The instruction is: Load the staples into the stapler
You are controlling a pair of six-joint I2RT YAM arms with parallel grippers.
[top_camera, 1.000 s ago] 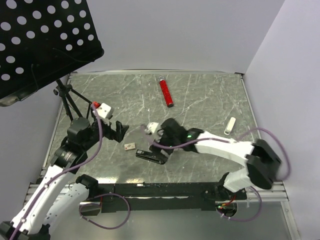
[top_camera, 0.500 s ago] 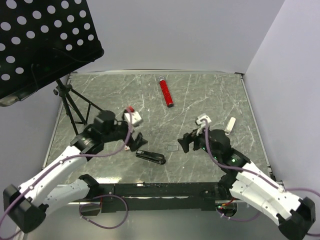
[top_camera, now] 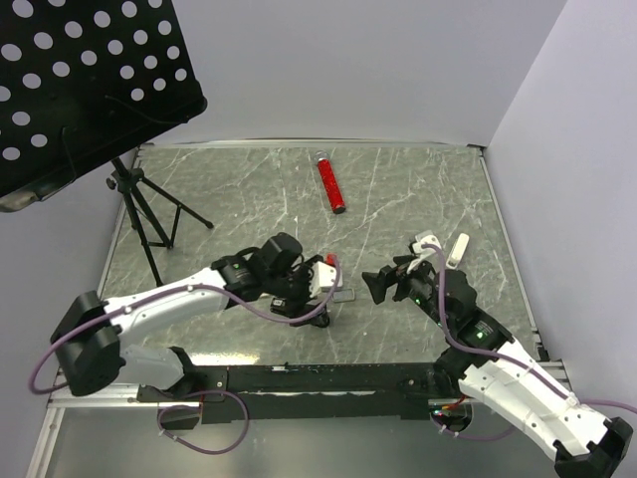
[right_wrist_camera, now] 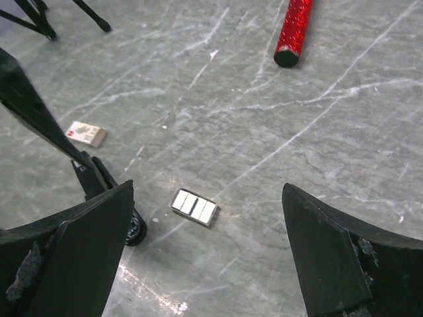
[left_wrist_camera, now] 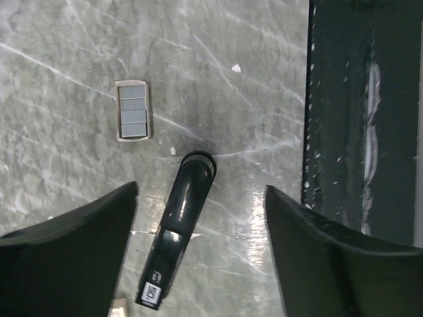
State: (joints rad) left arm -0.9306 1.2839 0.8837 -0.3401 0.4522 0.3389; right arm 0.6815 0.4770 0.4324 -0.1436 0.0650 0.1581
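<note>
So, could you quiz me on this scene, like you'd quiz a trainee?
1. Fill in: the staples lie loose on the ___.
2. True or false: the left gripper already clamps the stapler.
3. The right gripper holds: A the staples, B the stapler, C nothing.
Key: 1 table; 2 false, its jaws stand open on either side; 3 C.

Robot lab: 2 arms [top_camera: 169,297] at walled table [top_camera: 398,189] (tripod [top_camera: 149,214] beside).
</note>
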